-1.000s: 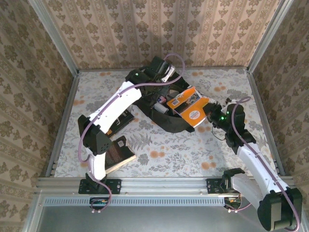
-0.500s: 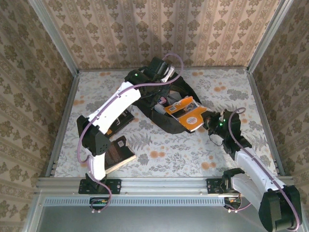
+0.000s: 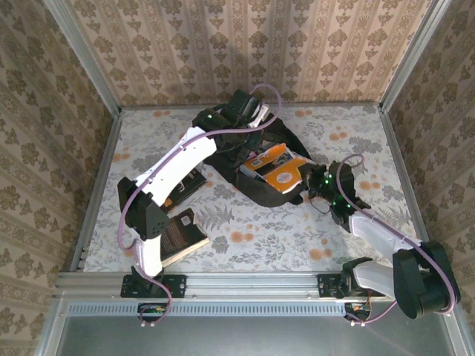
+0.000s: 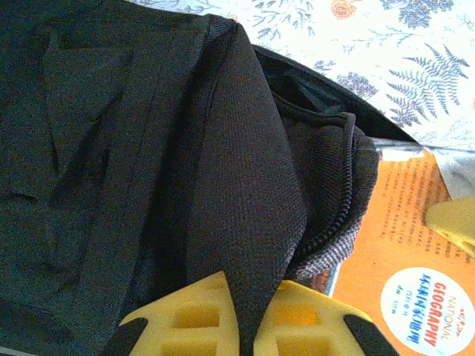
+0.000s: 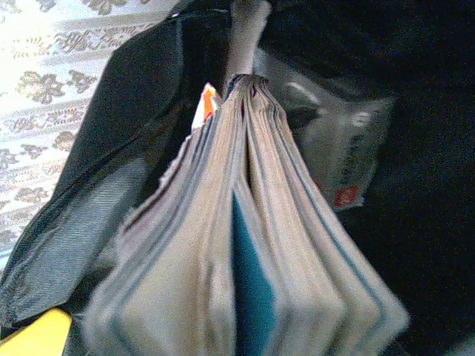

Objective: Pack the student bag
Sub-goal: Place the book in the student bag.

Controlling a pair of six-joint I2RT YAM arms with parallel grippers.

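Bag [image 3: 256, 191], black, opened: left gripper [image 4: 245, 298] clenched on a fold of its fabric; right gripper [image 3: 312, 182] grasping orange magazines [image 3: 278, 167] lying in its mouth.

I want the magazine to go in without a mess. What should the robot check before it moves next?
1. Left gripper pinching the student bag fabric by the opening: ok.
2. Right gripper shut on the orange magazine: ok.
3. Magazine's front edge inside the bag's mouth: ok, partly in.
4. Room deeper inside: cannot tell, it is dark; a pale packet lies in there.
5. Two dark books packed: not ok, they lie on the table.
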